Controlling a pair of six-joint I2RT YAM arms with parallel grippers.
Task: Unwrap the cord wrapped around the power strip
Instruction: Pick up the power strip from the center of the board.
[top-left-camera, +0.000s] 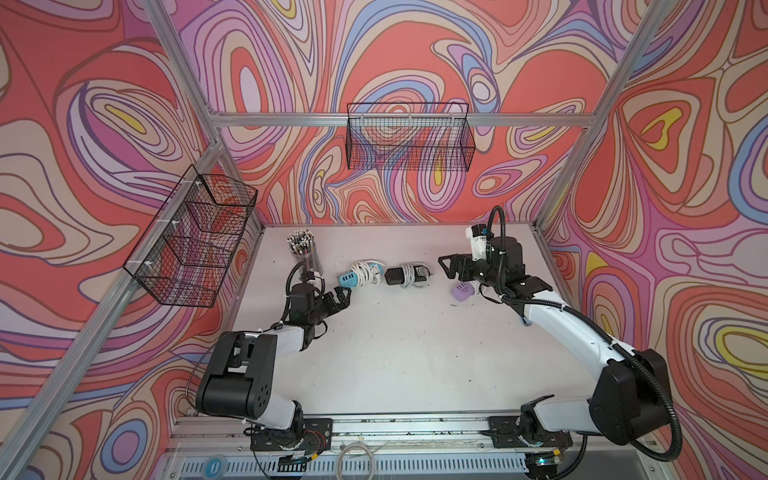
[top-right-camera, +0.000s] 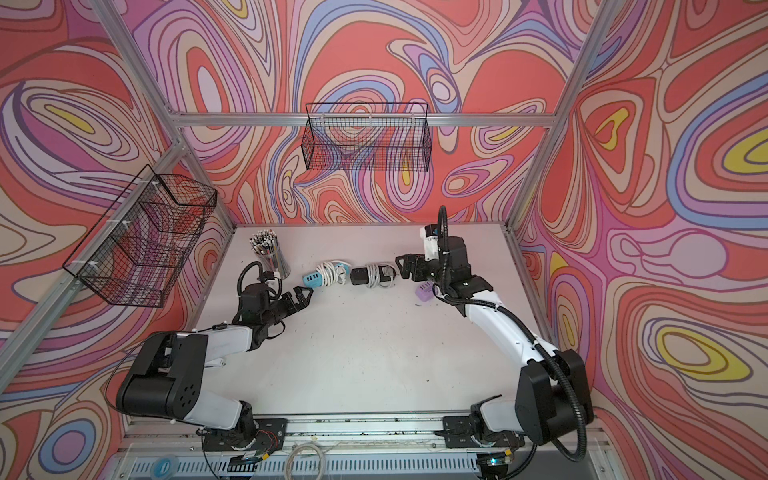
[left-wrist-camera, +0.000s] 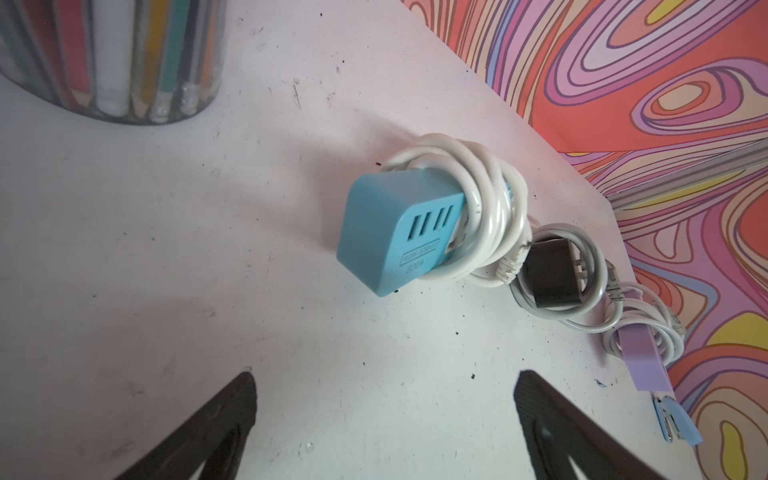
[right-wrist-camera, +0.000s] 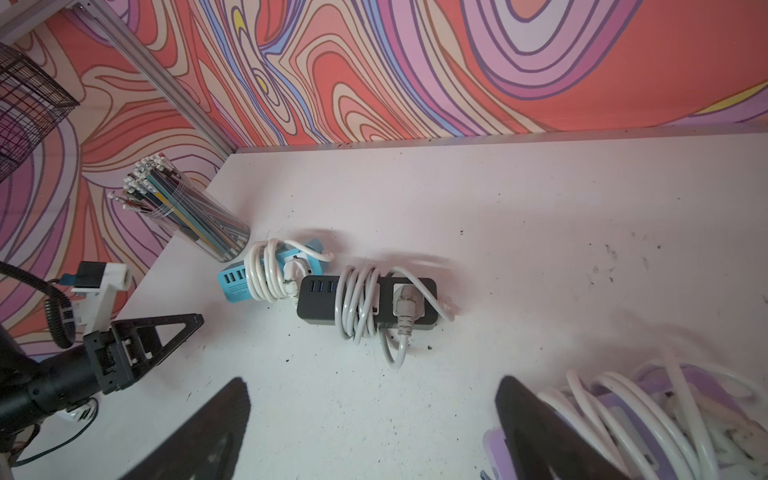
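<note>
The left claw (top-left-camera: 344, 297) has its jaws spread wide with nothing between them. It sits low over the table (top-left-camera: 395, 357), just short of the near-left end of the blue power strip (top-left-camera: 347, 279), without touching it. In the left wrist view the claw (left-wrist-camera: 384, 415) points towards that strip (left-wrist-camera: 386, 232), and the white cord (left-wrist-camera: 494, 199) is looped several times around the strip's middle.

The right claw (top-left-camera: 445, 268) is also wide apart and holds nothing. It hangs between the black power strip (top-left-camera: 397, 276) and the purple power strip (top-left-camera: 462, 291). In the right wrist view one finger (right-wrist-camera: 536, 428) overlaps the purple strip (right-wrist-camera: 648, 415) and its coiled cord (right-wrist-camera: 615, 399); I cannot tell whether they touch.

The three strips lie in a row across the far half of the table, blue on the left, black in the middle and purple on the right. The black one's pale cord (right-wrist-camera: 357, 307) is wound around its middle, and the plug (right-wrist-camera: 404, 309) is seated in its socket. The blue and black strips lie close together.

A clear cup of pencils (top-left-camera: 305, 254) stands far left. A wire basket hangs on the back wall (top-left-camera: 409, 137) and another on the left wall (top-left-camera: 195, 241).
</note>
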